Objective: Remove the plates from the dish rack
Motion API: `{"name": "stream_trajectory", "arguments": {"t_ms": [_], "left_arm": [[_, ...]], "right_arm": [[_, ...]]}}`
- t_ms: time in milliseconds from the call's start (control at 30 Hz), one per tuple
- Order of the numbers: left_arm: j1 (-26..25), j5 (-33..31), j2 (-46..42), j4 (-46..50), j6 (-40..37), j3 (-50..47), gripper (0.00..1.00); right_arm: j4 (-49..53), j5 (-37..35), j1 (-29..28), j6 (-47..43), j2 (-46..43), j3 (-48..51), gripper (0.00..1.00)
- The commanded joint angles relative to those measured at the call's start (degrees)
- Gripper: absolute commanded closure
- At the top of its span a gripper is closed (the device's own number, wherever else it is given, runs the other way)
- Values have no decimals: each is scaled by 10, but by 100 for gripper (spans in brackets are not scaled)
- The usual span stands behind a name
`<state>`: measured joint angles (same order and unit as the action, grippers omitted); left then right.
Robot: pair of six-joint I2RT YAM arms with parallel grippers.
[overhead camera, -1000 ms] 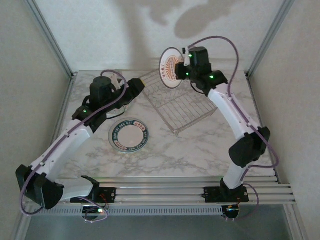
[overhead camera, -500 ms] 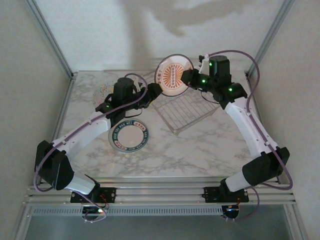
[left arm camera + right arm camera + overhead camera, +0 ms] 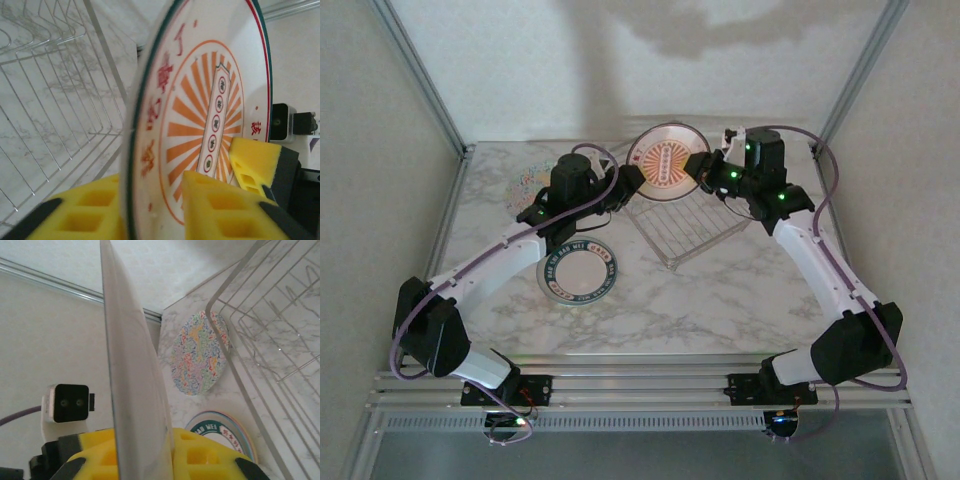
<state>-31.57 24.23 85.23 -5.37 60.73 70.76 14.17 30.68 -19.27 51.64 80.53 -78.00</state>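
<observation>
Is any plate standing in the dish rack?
No, in the top view the dish rack is bare wire, with the sunburst plate held over its far corner.

Out of sight around the sunburst plate (image 3: 663, 163)

From above, the left arm (image 3: 485, 258) covers the right side of the speckled plate (image 3: 523, 181), and the sunburst plate's lettering is too small to read. In the left wrist view the plate's lower rim drops off the bottom edge between the left gripper (image 3: 150, 205) jaws, so I can't tell whether they press it. The dish rack (image 3: 50, 90) runs off the left edge. In the right wrist view the plate stands edge-on, its top cut off.
</observation>
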Motion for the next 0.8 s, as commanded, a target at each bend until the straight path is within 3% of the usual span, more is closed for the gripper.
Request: {"name": "stream_trajectory", "arguments": {"t_ms": [0, 67, 233, 333, 467, 600, 767], "left_arm": [[-7, -2, -2, -40, 10, -3, 87], [-8, -1, -2, -45, 14, -4, 100], [-7, 7, -9, -79, 28, -15, 100], [-5, 17, -12, -112, 45, -24, 100], [2, 23, -18, -137, 58, -30, 100], [10, 25, -32, -126, 52, -32, 100], [22, 22, -65, -73, 33, -44, 100]], "right_arm": [[-54, 28, 3, 27, -23, 11, 100], [-51, 28, 4, 26, -24, 15, 100], [-28, 26, 8, 12, -28, 17, 100], [-5, 17, 10, -5, -32, 13, 83], [30, -14, 11, -38, -41, 1, 53], [65, -65, 11, -77, -62, -10, 42], [107, -134, 10, -130, -93, -12, 37]]}}
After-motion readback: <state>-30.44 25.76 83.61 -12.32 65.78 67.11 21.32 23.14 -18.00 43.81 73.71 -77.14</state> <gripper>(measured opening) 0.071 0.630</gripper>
